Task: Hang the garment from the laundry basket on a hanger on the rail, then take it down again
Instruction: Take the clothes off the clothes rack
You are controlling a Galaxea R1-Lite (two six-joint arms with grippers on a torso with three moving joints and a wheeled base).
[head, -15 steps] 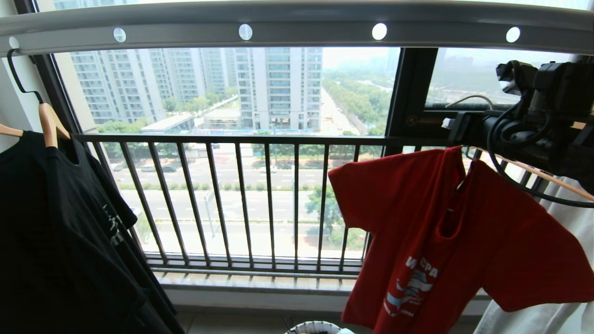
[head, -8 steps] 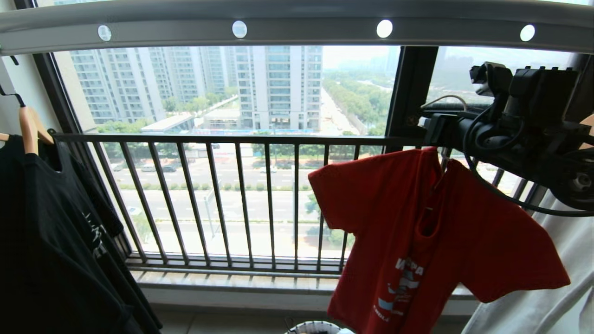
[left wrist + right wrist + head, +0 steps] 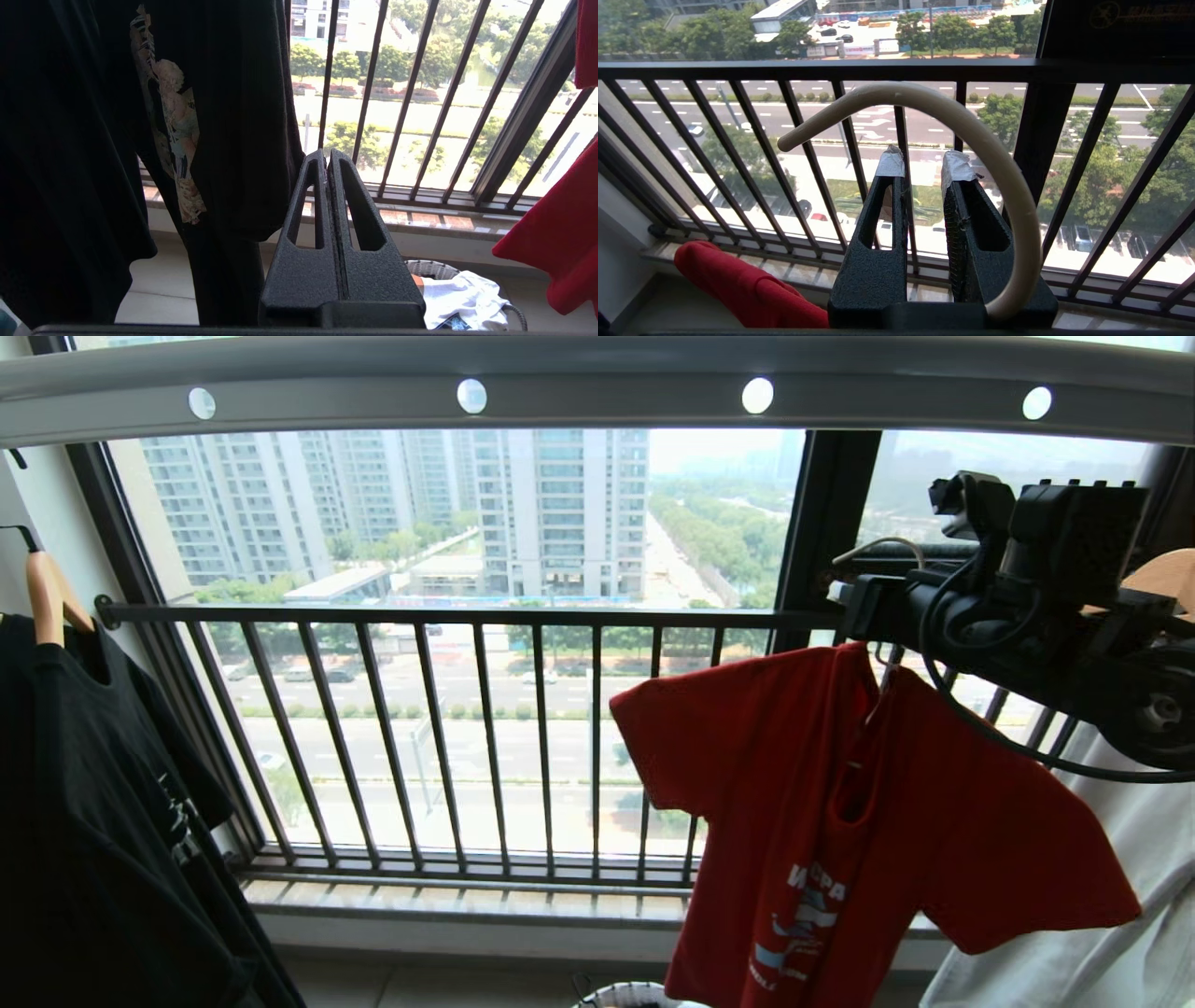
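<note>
A balcony clothes-drying corner, seen from the robot's head. One grey rail [image 3: 597, 392] ran across the top, with four round holes in view.

One red garment [image 3: 934, 821], a short-sleeved T-shirt with white lettering, hung below the rail and apart from it, on the right. It dangled from the right tool [image 3: 848, 605] at the end of the raised right arm, so the arm carried its weight, not the rail. It was draped on one thin white hanger [image 3: 971, 126], whose hook curled up and over the fingertips in the right wrist view.

The right tool's two fingers stood a narrow gap apart. The exact point of contact was hidden, but from how the shirt hung I judged them clamped on the hanger's neck.

The left tool [image 3: 328, 156] was low and idle, its two fingers pressed together on nothing.

Two black T-shirts [image 3: 84, 821] hung at the left on wooden hangers [image 3: 42, 597]. Another wooden hanger [image 3: 1158, 577] and one white T-shirt [image 3: 1102, 933] showed at the right edge.

One laundry basket [image 3: 430, 268] sat on the floor below the dark window railing [image 3: 467, 616], holding white cloth [image 3: 462, 298].

Hook and rail were well apart.
</note>
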